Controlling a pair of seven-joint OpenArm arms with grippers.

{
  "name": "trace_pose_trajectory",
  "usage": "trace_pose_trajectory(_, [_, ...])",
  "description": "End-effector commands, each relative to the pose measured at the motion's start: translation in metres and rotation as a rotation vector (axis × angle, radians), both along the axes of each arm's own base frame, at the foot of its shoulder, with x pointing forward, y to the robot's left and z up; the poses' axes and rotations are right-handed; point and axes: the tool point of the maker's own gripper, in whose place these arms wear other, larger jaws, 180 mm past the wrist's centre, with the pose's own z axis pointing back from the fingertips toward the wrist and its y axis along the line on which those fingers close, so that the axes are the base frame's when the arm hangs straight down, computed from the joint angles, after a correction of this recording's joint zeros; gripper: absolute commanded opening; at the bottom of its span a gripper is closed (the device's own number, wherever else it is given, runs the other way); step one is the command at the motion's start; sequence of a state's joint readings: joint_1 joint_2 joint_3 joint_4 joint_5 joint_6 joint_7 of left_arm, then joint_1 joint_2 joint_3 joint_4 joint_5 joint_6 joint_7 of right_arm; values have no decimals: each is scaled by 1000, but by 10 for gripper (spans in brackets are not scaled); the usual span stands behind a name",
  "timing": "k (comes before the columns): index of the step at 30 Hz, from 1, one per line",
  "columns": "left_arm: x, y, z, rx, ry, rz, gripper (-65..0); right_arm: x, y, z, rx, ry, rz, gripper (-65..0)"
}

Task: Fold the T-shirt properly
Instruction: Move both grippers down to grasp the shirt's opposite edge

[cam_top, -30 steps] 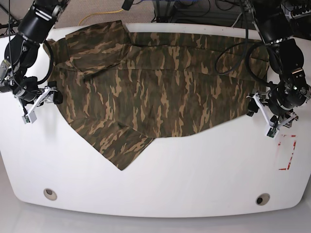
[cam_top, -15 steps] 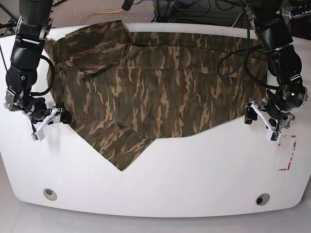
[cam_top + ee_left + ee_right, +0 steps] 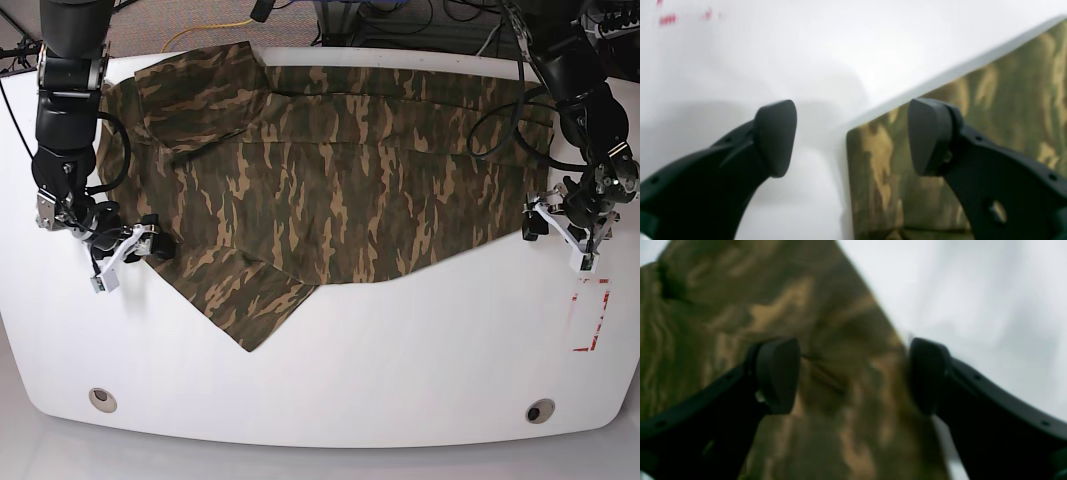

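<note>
The white table point(image 3: 330, 370) fills the lower part of the base view, bare along its near edge, with a red marked rectangle point(image 3: 590, 318) at the lower right. My right gripper point(image 3: 128, 252) sits at the left of that view, jaws spread wide and holding nothing; in its wrist view one pad point(image 3: 776, 373) is over cloth and the other lies along the cloth's edge. My left gripper point(image 3: 562, 232) sits at the right, also wide and empty; its wrist view shows a corner of cloth under one pad point(image 3: 928, 136), bare table under the other. Beyond both, the T-shirt point(image 3: 330, 190) lies spread across the middle and far side of the table, one flap pointing toward the near edge, its upper left part folded over.
</note>
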State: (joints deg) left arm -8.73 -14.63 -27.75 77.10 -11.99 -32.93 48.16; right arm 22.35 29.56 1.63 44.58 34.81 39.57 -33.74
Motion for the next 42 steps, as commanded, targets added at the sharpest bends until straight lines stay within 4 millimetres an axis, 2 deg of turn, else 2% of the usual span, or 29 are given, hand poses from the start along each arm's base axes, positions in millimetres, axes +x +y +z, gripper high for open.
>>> trace_pose_trajectory(1, [13, 0, 16, -8, -60, -5, -160, 3, 4, 3, -9, 5, 23, -170])
trace_pose_trajectory(5, [13, -4, 11, -21, -49, -7, -160, 4, 9, 2, 0, 4, 27, -198])
trace_pose_trajectory(6, [12, -10, 4, -45, -38, -6, -160, 4, 13, 1, 6, 4, 30, -227])
trace_pose_trajectory(9, [21, -22, 1, -83, -40, -8, -160, 4, 19, 0, 16, 5, 35, -300])
trace_pose_trajectory(12, [24, -24, -3, -106, -29, -3, -160, 4, 19, 0, 16, 5, 35, -346])
trace_pose_trajectory(16, [28, -28, -13, -141, -3, 1, -160, 5, 21, 0, 18, 2, 39, -350])
trace_pose_trajectory(21, [28, -45, -22, -153, 28, -34, -160, 8, 28, 13, -14, -14, 89, -354])
trace_pose_trajectory(26, [28, -60, -28, -140, 52, -85, -171, 9, 28, 14, -18, -11, 94, -360])
trace_pose_trajectory(28, [24, -60, -32, -144, 65, -86, -214, 9, 27, 14, -20, -11, 93, -371])
trace_pose_trajectory(30, [23, -62, -36, -150, 72, -87, -326, 9, 27, 15, -20, -12, 93, -425])
trace_pose_trajectory(34, [25, -64, -38, -165, 60, -83, -622, 11, 28, 18, -22, -21, 96, -598])
trace_pose_trajectory(35, [26, -64, -38, -164, 56, -83, -650, 13, 29, 21, -25, -33, 102, -634])
trace_pose_trajectory(36, [26, -63, -37, -161, 53, -83, -650, 14, 31, 24, -28, -43, 108, -650])
trace_pose_trajectory(40, [29, -63, -32, -160, 40, -84, -650, 20, 36, 38, -46, -85, 136, -650])
trace_pose_trajectory(42, [37, -60, -17, -145, -4, -87, -650, 21, 39, 46, -70, -92, 163, -650])
